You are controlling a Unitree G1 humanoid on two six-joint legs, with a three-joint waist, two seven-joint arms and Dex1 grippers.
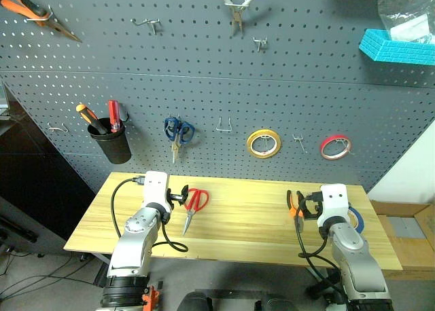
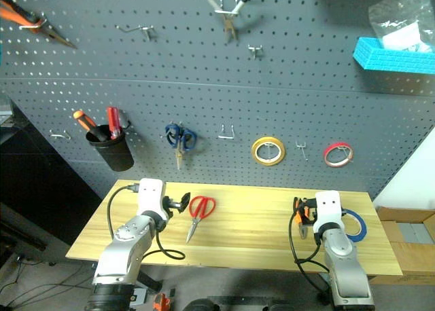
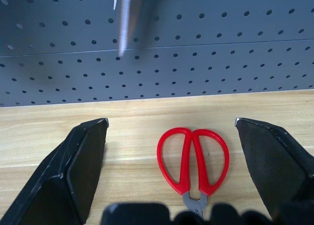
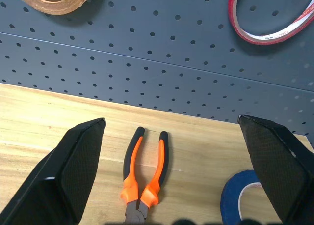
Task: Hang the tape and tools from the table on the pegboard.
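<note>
Red-handled scissors (image 3: 193, 158) lie flat on the wooden table (image 1: 245, 223), handles toward the pegboard (image 1: 204, 73). My left gripper (image 3: 171, 121) hovers open just in front of them, its fingers (image 3: 78, 171) spread wider than the handles, touching nothing. Orange-and-black pliers (image 4: 145, 173) lie on the table's right part, handles toward the board. The blue tape (image 4: 240, 195) ring lies flat just to their right. My right gripper (image 4: 170, 119) stands open over the pliers, empty.
On the pegboard hang a black cup of screwdrivers (image 1: 112, 141), blue-handled scissors (image 1: 178, 131), a yellow ring (image 1: 264, 144), a red ring (image 1: 335, 147), grey pliers (image 1: 236, 5) and a blue bin (image 1: 397, 47). A bare hook (image 1: 225, 126) sits between scissors and yellow ring.
</note>
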